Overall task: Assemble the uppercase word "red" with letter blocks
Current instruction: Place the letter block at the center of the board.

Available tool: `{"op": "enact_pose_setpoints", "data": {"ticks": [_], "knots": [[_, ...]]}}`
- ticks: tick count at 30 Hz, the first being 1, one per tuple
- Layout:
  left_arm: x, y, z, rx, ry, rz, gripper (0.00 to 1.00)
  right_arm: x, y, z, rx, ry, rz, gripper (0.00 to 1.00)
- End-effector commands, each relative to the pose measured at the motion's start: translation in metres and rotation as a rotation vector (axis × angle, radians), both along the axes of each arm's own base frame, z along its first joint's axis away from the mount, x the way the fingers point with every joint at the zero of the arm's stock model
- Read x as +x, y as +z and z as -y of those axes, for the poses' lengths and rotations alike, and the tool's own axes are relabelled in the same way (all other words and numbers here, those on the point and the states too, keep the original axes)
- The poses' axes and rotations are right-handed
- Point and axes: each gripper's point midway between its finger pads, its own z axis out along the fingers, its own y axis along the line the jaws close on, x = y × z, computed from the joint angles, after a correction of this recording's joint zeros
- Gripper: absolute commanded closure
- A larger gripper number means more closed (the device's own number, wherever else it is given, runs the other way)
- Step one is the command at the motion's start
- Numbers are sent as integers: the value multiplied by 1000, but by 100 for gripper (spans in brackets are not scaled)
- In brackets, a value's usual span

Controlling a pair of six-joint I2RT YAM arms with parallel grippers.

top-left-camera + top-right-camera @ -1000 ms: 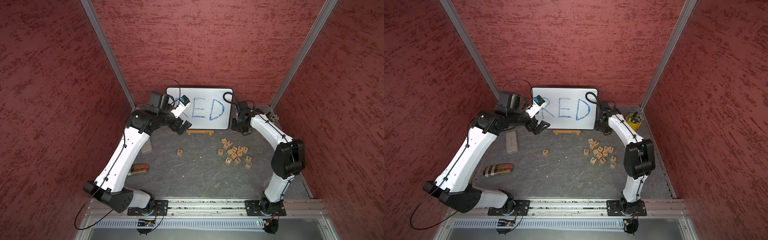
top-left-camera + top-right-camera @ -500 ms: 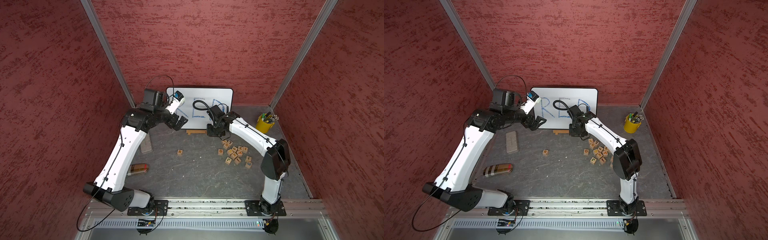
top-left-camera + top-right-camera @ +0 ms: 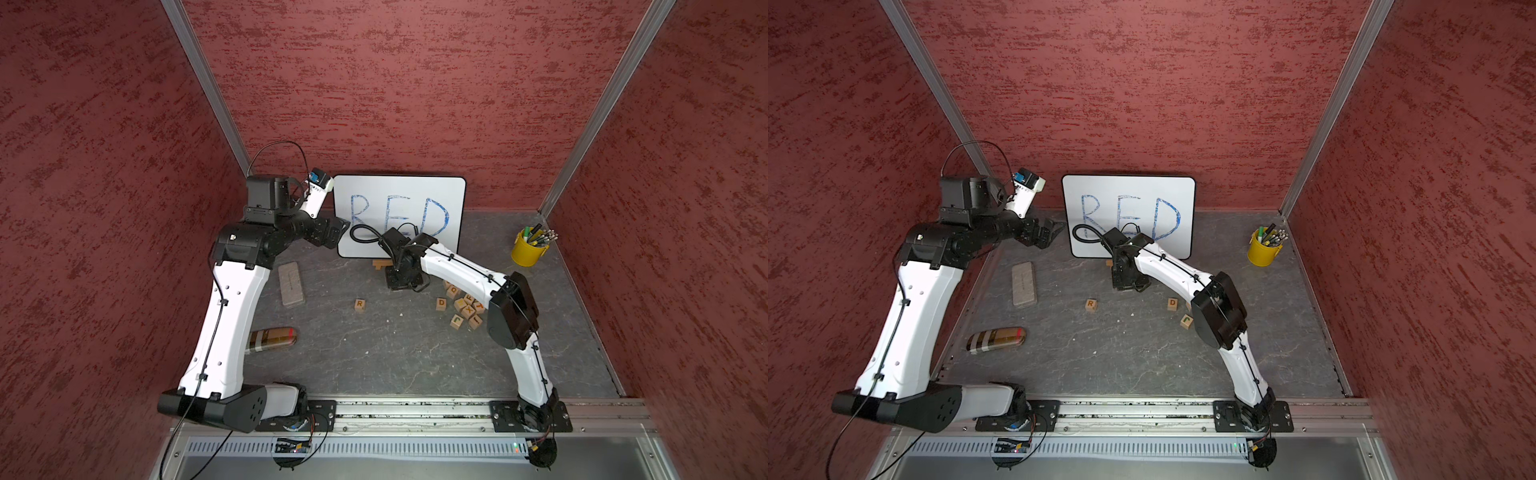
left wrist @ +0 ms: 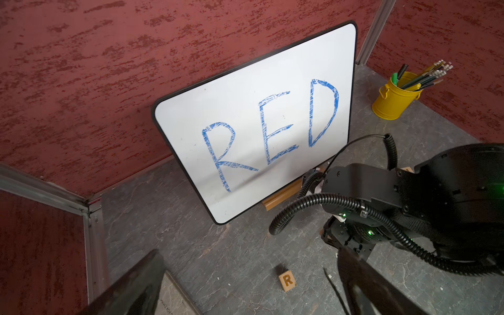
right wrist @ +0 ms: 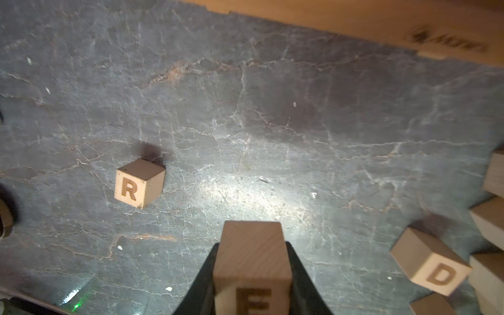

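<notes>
Your right gripper [image 5: 252,246] is coming leftward to the frame centre, pinching the E block [image 5: 252,268]; your left gripper [image 3: 1052,234] is standing spread beside the white board [image 3: 1129,193].

Grey marbled counter [image 3: 374,357] carries: R block [image 3: 360,305] alone; D block [image 3: 441,303] near heap of lettered blocks [image 3: 468,309]; grey eraser [image 3: 291,284]; brown striped cylinder [image 3: 270,340] lying flat; yellow pencil pot [image 3: 528,252]; whiteboard [image 3: 399,189] at back
</notes>
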Motion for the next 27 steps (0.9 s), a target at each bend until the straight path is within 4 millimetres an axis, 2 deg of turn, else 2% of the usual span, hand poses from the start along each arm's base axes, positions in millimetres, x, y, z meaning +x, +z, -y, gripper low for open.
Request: {"op": "enact_pose_setpoints", "data": {"ticks": [1,6,10,15,27], "knots": [[1,6,-12,-18,50,26,0,-9,-1,-10,2,-2,-36,85],[1,6,-21,-41,76,26,0,-17,-11,-23,-9,17,-54,85],[-4,9,-17,-62,52,34,1,-19,-18,-30,-3,15,-55,85],[-3,10,-16,-63,48,37,1,-21,-38,-37,-17,6,-68,84],[-4,7,-14,-56,31,31,0,-17,-56,-44,-19,-14,-61,83]]}}
